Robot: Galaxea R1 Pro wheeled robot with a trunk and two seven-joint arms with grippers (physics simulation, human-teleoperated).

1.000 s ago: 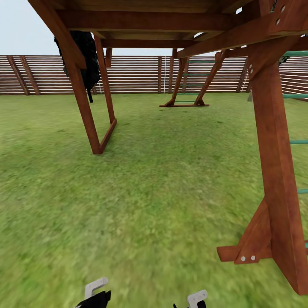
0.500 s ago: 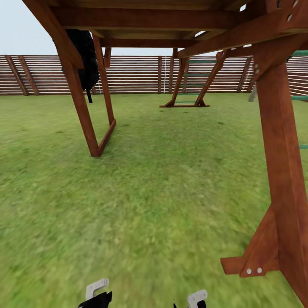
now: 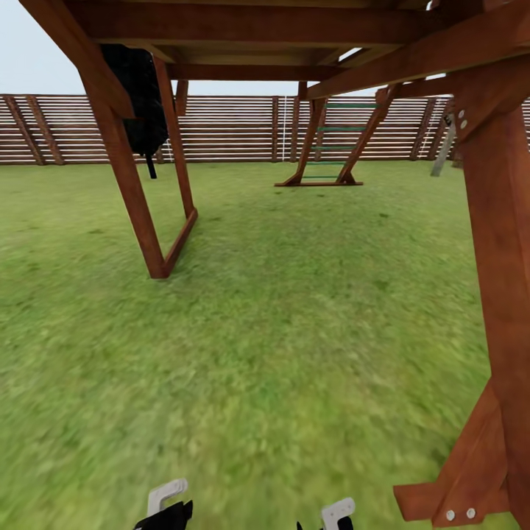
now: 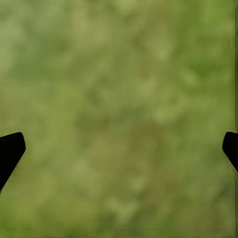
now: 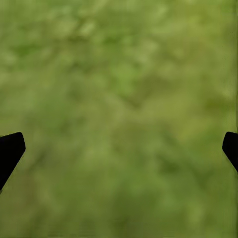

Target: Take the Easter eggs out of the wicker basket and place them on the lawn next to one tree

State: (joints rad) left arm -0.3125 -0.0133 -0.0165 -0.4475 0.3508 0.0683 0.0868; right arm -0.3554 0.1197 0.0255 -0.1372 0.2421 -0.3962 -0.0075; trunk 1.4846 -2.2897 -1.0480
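Green lawn (image 3: 280,331) of the garden stretches ahead to a brown slat fence (image 3: 235,129). Small pieces of my two arms show at the bottom of the head view, the left one (image 3: 165,504) and the right one (image 3: 335,513), low over the grass. In the left wrist view my left gripper (image 4: 119,148) is open, its dark fingertips (image 4: 10,151) far apart over blurred grass. My right gripper (image 5: 119,148) is open in the same way, with only grass between its fingertips (image 5: 10,151).
I am under a wooden playset. A thick post with a foot bracket (image 3: 500,294) stands close on the right. A slanted A-frame leg (image 3: 129,184) stands ahead on the left, with a black hanging thing (image 3: 140,96) behind it. A ladder frame (image 3: 327,140) stands near the fence.
The whole view has moved forward under the playset: the right post has grown and slid right and down, and the left leg has drifted left. The arms hold the same pose.
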